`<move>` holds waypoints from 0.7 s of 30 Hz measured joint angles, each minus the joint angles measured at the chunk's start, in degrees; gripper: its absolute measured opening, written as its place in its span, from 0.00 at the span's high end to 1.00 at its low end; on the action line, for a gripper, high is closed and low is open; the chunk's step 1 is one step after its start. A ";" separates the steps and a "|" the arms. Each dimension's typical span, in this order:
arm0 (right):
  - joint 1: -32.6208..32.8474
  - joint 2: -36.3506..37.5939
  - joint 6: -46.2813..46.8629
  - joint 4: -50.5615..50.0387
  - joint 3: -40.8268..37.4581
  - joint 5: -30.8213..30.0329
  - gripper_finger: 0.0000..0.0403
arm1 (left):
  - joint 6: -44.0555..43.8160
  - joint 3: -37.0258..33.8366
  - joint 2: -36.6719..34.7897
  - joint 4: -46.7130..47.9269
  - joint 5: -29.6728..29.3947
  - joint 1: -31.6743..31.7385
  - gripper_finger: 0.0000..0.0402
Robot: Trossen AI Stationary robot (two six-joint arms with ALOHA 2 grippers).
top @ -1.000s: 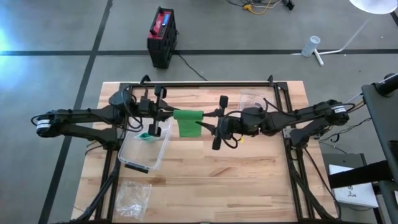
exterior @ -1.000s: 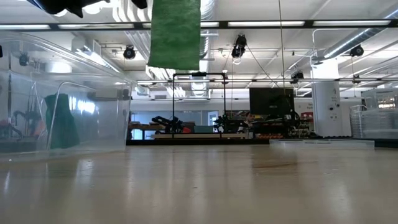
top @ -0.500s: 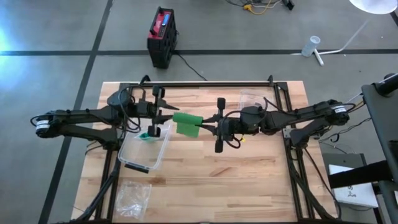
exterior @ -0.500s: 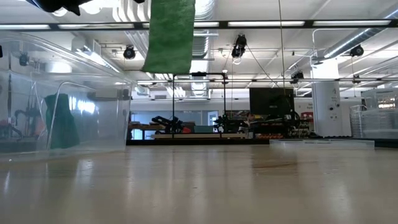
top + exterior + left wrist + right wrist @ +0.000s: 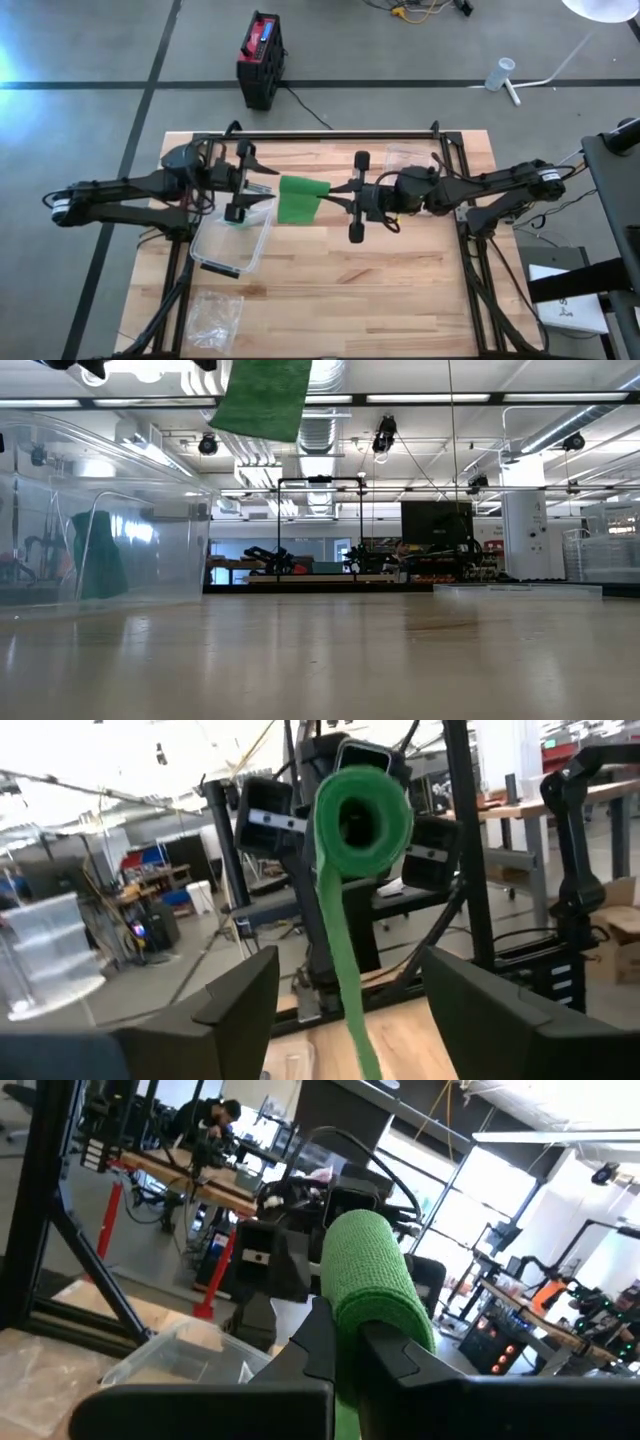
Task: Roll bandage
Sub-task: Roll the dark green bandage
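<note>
Bandage: I see the green bandage (image 5: 299,198) held up in the air above the middle of the wooden table (image 5: 400,290), between the 2 arms. In the left wrist view its rolled end (image 5: 360,818) faces me as a ring with a loose strip hanging down from it.
Right gripper: my right gripper (image 5: 330,193) is clamped tight on the roll; in the right wrist view its 2 fingers (image 5: 400,1360) pinch the green cloth (image 5: 375,1280).
Left gripper: my left gripper (image 5: 262,190) sits just beside the bandage's other end, its 2 fingers (image 5: 240,995) spread apart with the roll ahead of them and nothing between them.
Low view: only the hanging green strip (image 5: 262,398) shows near the top, tilted, well clear of the tabletop.
Clear bin: a transparent plastic container (image 5: 232,240) lies on the table under the left gripper, with a small green item (image 5: 236,218) inside.
Plastic bag: 1 crumpled clear bag (image 5: 212,315) lies at the table's near left corner.
Floor: a red and black box (image 5: 261,58) stands beyond the table.
</note>
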State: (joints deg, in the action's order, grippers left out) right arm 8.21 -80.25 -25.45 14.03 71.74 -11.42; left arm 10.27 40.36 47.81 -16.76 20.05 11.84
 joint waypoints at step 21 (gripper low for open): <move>0.02 -0.13 0.42 -0.04 0.31 0.37 0.99 | -4.89 -0.09 14.22 -11.42 1.74 -0.07 0.76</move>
State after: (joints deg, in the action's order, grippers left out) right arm 8.23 -80.38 -25.04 14.00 72.05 -11.05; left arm 5.38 40.27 62.03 -28.18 21.80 11.77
